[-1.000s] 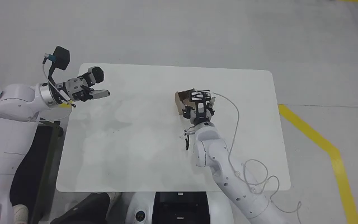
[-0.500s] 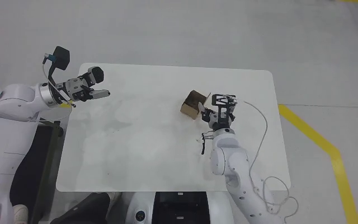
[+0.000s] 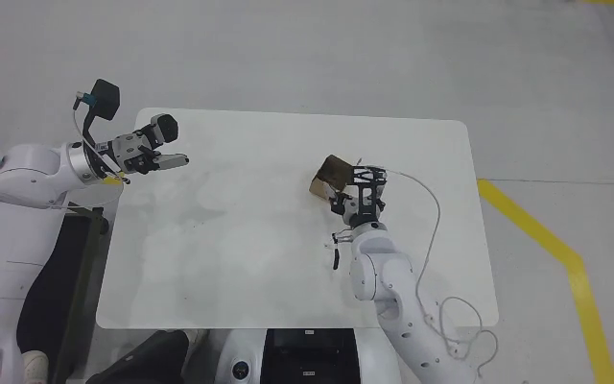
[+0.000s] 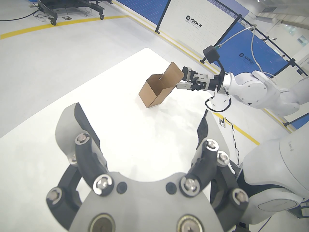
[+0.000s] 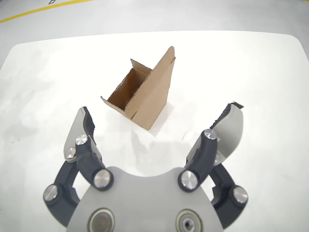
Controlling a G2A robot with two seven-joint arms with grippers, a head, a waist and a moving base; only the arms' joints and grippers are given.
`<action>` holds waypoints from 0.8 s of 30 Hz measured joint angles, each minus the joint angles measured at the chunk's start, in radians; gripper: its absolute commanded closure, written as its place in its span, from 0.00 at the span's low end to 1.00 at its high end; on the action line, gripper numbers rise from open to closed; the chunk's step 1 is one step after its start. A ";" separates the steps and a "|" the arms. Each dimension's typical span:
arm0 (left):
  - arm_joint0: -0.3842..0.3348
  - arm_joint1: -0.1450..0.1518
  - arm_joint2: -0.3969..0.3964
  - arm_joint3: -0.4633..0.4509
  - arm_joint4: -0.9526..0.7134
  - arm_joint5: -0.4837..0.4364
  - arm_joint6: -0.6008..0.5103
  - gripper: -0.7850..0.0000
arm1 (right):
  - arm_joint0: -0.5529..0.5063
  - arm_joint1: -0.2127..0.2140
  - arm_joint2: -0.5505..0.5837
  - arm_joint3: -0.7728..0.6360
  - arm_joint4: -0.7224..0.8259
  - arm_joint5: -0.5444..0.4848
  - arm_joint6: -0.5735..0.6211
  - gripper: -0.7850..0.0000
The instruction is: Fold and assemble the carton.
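Note:
A small brown carton stands on the white table, right of the middle, its top open and one lid flap raised. My right gripper sits just to the right of it, open and holding nothing. In the right wrist view the carton stands a little beyond the spread fingertips, flap side toward them. My left gripper hovers open over the table's far left corner. In the left wrist view the carton lies well beyond my left gripper, with the right gripper beside its flap.
A white cable loops from the right wrist over the table's right side. The table has rounded corners, and a yellow floor line runs past its right edge. Bare tabletop lies between the two arms.
The right gripper, first over the carton, drew back to the right and then came partly back toward it. The carton turned and shifted slightly. The left arm stayed still.

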 measured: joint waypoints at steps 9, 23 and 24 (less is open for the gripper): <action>0.000 0.000 0.000 0.000 0.000 0.000 0.000 0.00 | -0.042 0.004 0.065 -0.024 0.039 -0.020 -0.025 0.64; 0.000 0.000 0.000 0.000 0.000 0.000 0.000 0.00 | -0.032 0.001 0.085 -0.008 0.040 -0.074 -0.011 0.57; 0.000 0.000 0.000 0.000 0.000 0.000 0.000 0.00 | -0.025 0.001 0.085 0.002 0.043 -0.079 -0.013 0.57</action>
